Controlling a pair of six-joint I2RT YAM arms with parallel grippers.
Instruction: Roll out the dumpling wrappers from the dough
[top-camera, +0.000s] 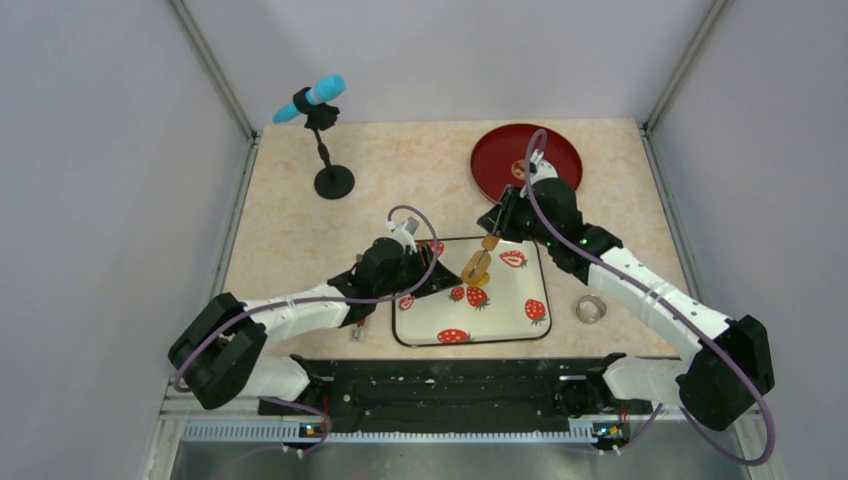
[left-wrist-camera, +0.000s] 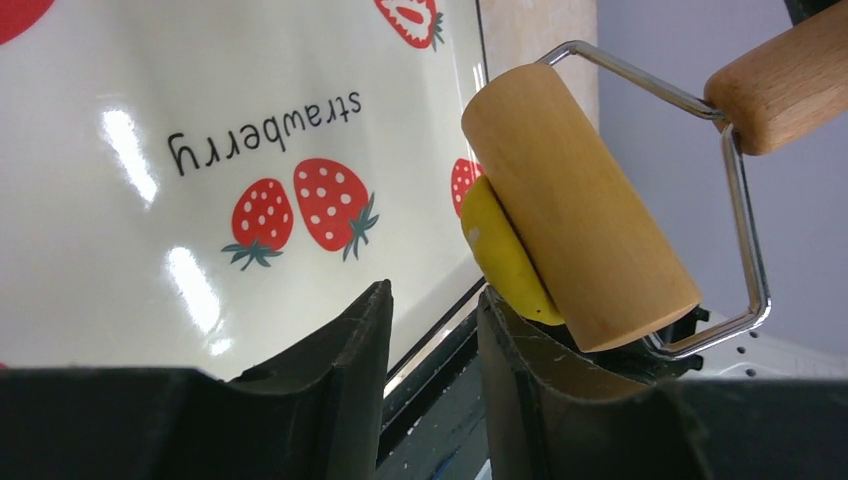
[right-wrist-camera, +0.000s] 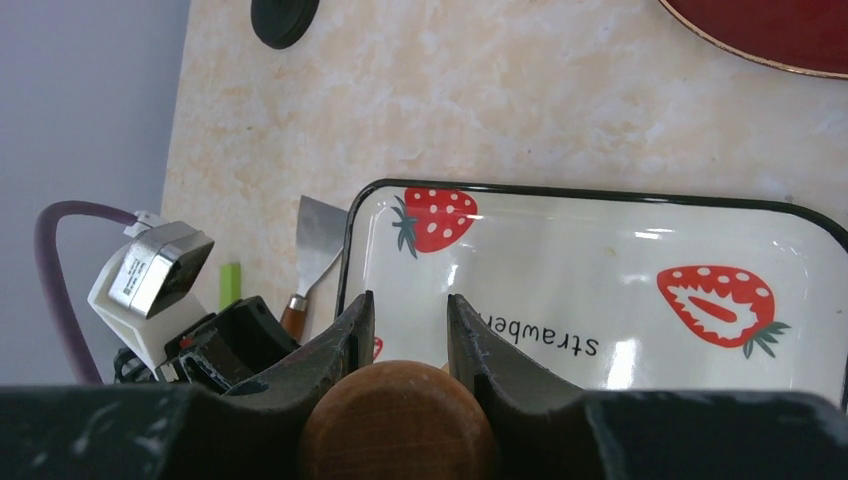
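A flattened patch of bright yellow dough (left-wrist-camera: 503, 252) clings to the drum of the tan wooden roller (left-wrist-camera: 580, 205), which hangs over the strawberry tray (top-camera: 500, 325). My right gripper (right-wrist-camera: 410, 300) is shut on the roller's wooden handle (right-wrist-camera: 397, 420). My left gripper (left-wrist-camera: 432, 290) is open with nothing between its fingers, and its right fingertip (left-wrist-camera: 495, 300) sits right by the lower edge of the dough. In the top view the left gripper (top-camera: 440, 275) is at the tray's left edge, beside the roller (top-camera: 476, 268). No dumpling wrappers are in view.
A red plate (top-camera: 510, 150) lies at the back right, partly under my right arm. A small metal ring (top-camera: 590, 308) rests right of the tray. A scraper (right-wrist-camera: 318, 240) lies left of the tray. A microphone stand (top-camera: 325, 140) is at the back left.
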